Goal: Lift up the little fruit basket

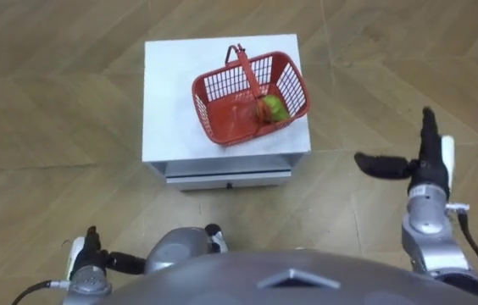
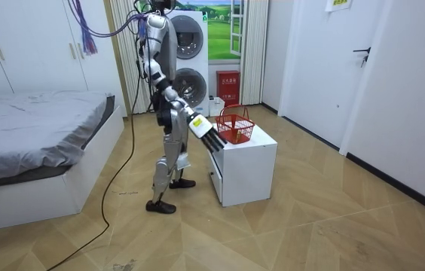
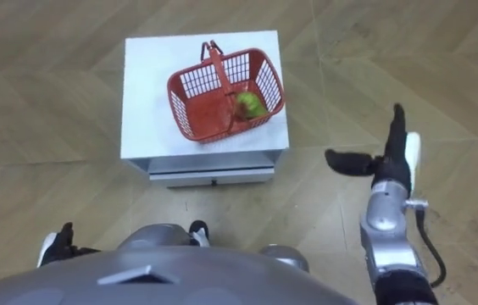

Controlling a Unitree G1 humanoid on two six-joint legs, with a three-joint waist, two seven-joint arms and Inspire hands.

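**Right hand poised, basket waiting**

The red fruit basket [image 1: 252,97] sits on the white cabinet [image 1: 171,93], its handle [image 1: 247,72] raised and a green fruit [image 1: 274,108] inside. The right hand [image 1: 425,165] hovers off the cabinet's right side, fingers straight, thumb spread, empty. The left hand [image 1: 91,254] hangs low by the body, loose and empty. Best play, I'd say: reach over the rim, hook the handle's middle, lift level.
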